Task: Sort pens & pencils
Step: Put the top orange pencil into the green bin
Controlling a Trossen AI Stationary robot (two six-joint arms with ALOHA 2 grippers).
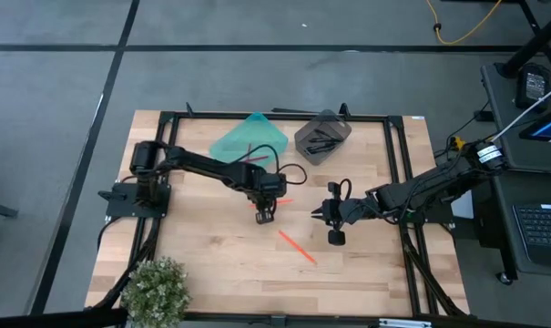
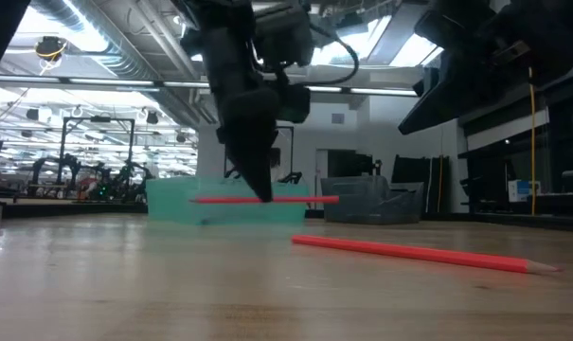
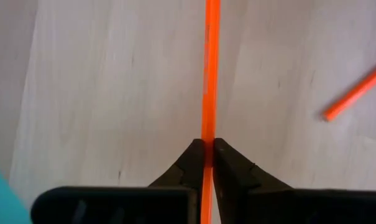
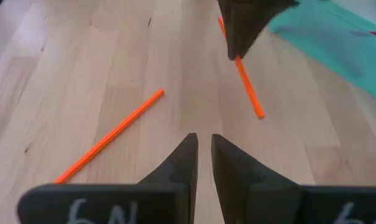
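Note:
My left gripper [image 1: 264, 216] hangs over the table's middle, shut on an orange pencil [image 2: 305, 200]. My right gripper [image 4: 204, 149] hovers just right of it, fingers slightly open and touching nothing. A second orange pencil [image 1: 296, 246] lies flat on the wood nearer the front edge, also seen in the low view as the second pencil [image 2: 419, 253]. A teal tray [image 1: 239, 141] at the far side holds thin sticks. Beside it, a dark grey bin [image 1: 322, 137] holds black pens [image 1: 325, 142]. My left gripper pinches the orange pencil near its middle [image 3: 207, 140] between the two fingers. The fingers [image 2: 262, 185] come from above, pointing down, and lie across the pencil. The pencil is level and lifted clear of the table.
A black frame rail [image 1: 284, 117] borders the table's far side behind the tray and bin. A potted plant [image 1: 157, 287] stands at the near left corner. Bare wood [image 1: 211, 255] lies on the near side of the table around the loose pencil.

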